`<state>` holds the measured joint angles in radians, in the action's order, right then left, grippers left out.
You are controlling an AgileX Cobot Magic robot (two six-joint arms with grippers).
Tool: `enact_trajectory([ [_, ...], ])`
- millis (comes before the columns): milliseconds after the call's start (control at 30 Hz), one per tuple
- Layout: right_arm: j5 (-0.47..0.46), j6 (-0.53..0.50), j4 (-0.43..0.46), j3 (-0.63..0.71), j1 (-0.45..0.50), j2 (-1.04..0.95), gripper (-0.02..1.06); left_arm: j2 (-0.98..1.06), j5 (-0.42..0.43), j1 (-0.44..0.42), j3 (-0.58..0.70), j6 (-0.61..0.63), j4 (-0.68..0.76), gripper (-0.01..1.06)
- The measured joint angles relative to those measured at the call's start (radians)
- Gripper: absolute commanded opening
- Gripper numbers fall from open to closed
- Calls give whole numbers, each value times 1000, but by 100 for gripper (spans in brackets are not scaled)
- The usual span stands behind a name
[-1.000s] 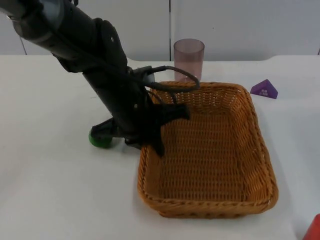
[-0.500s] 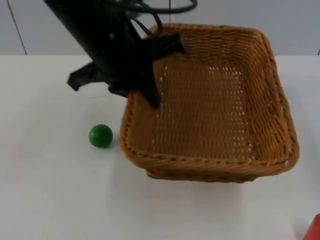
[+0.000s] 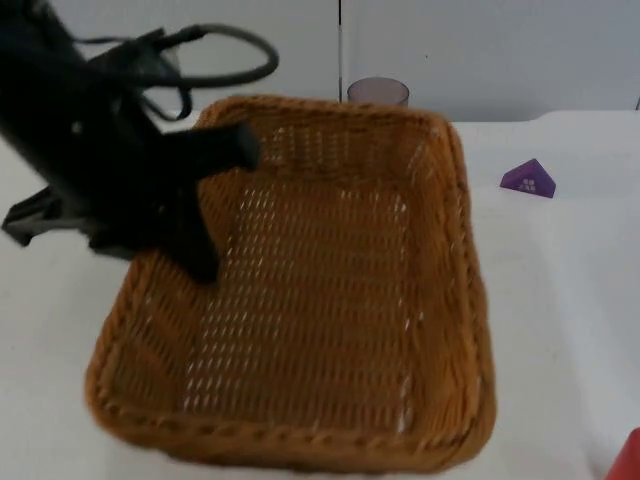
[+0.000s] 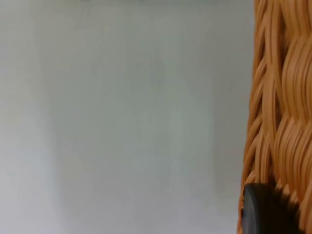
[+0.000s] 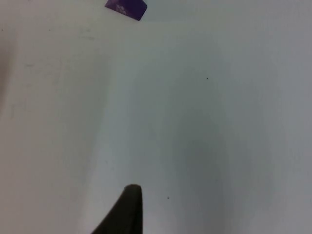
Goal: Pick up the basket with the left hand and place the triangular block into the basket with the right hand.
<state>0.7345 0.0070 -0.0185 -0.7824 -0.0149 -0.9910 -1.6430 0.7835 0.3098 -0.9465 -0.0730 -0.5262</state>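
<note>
Wicker basket (image 3: 330, 300) is seen lifted off the white surface (image 3: 570, 280) and carried closer to the top camera than half a second ago, when it hung further to the right; a second ago it was resting on the surface. Its left rim is clamped by the left hand (image 3: 205, 215), whose fingers are closed over the woven wall; in the left wrist view the weave (image 4: 280, 112) is pressed against a black fingertip (image 4: 265, 209). The pick-up half of the task is therefore judged done. The purple triangular block (image 3: 529, 179) lies untouched on the surface, well apart to the right of the basket, and is also caught in the right wrist view (image 5: 126, 8). The right hand (image 5: 124, 212) hovers above bare surface short of the block; whether its fingers are open cannot be told. A purple cup (image 3: 378, 92) stands behind the basket, and a red object (image 3: 627, 458) sits at the near right edge.
</note>
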Motion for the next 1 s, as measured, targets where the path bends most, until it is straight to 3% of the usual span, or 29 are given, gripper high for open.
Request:
enact_trajectory([
  [133, -10, 2, 4, 0, 0, 0, 105, 30, -26, -55, 110, -94, -54, 0],
  [400, -14, 2, 4, 0, 0, 0, 105, 36, -66, -123, 163, -226, -126, 0],
  [800, -26, -48, 4, 0, 0, -11, 105, 36, -91, -123, 163, -264, -135, 0],
  [1000, -26, -114, 47, -30, 0, -131, 102, 36, -91, -123, 163, -266, -140, 0],
])
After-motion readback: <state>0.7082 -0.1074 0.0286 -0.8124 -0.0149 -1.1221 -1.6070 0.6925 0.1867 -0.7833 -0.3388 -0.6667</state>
